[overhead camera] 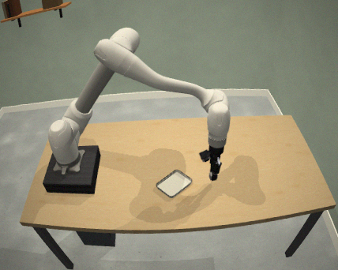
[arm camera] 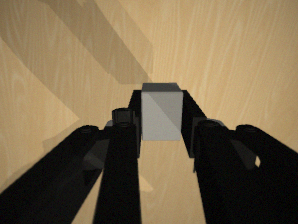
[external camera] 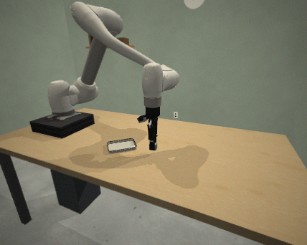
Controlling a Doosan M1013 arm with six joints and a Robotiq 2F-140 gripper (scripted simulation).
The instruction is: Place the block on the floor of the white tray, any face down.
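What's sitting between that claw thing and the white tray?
Only bare wooden table, per the top view. The tool, gripping the grey block, stands just beside the tray.

A wooden table [overhead camera: 265,150], a wall shelf [overhead camera: 36,11] with perhaps boxes, an outlet [external camera: 175,114].

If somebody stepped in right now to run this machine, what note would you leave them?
Gripper: shut on the grey block, one finger on each side.
Block: held low over the table, just right of the tray as the top view shows it.
Tray: white floor bare, nothing in it.
Done: block grasped.
Left: lift, carry the block across to the tray, set it on the tray floor, any face down, then open the fingers.
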